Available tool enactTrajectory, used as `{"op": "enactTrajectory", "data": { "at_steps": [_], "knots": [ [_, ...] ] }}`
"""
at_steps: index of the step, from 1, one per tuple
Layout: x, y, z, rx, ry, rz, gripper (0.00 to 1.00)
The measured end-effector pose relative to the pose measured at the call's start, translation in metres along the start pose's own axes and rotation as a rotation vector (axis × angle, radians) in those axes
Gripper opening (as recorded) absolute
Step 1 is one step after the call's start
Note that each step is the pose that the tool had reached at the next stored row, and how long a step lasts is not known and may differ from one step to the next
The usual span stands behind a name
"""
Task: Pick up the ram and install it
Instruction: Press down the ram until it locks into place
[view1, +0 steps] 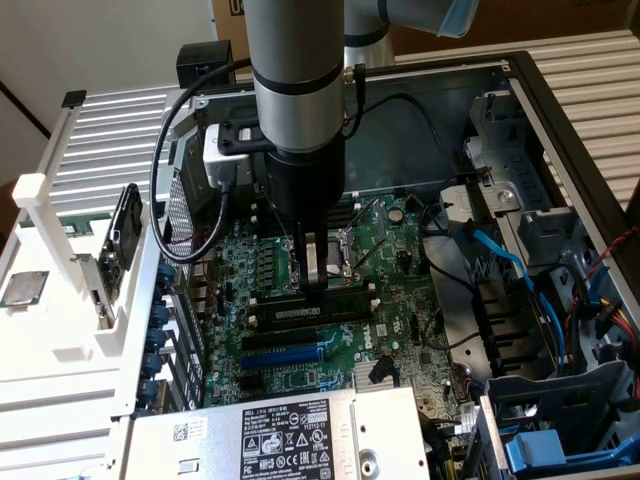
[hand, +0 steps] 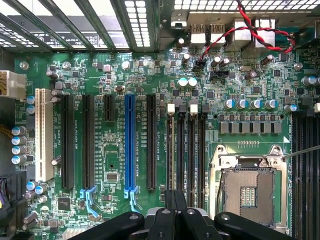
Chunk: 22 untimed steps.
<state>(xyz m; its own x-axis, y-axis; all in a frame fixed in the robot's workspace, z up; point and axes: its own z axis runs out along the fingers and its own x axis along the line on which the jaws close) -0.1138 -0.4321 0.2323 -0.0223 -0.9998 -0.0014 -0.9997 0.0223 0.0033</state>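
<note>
The ram (view1: 300, 313), a long dark stick with a pale label, stands on edge in the memory slot nearest the black expansion slot. My gripper (view1: 316, 285) hangs straight down over the memory slots, shut, with its tips just beyond the ram. I cannot tell whether they touch it. In the wrist view the shut gripper (hand: 175, 199) points at the near end of the row of memory slots (hand: 191, 150). These have white end clips. The ram there is at most a thin edge in the slot (hand: 171, 150) beside the black expansion slot.
The open CPU socket (hand: 250, 187) lies just past the memory slots. The blue expansion slot (view1: 290, 355) and the power supply (view1: 290, 435) are on the near side. Blue cables (view1: 500, 260) and drive bays fill the exterior view's right. A white rack (view1: 60, 300) stands on its left.
</note>
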Motion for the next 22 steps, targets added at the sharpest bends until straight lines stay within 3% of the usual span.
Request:
{"op": "enactTrajectory", "data": {
  "at_steps": [22],
  "knots": [
    [0.0014, 0.0, 0.0007, -0.0001, 0.0001, 0.0, 0.1]
  ]
}}
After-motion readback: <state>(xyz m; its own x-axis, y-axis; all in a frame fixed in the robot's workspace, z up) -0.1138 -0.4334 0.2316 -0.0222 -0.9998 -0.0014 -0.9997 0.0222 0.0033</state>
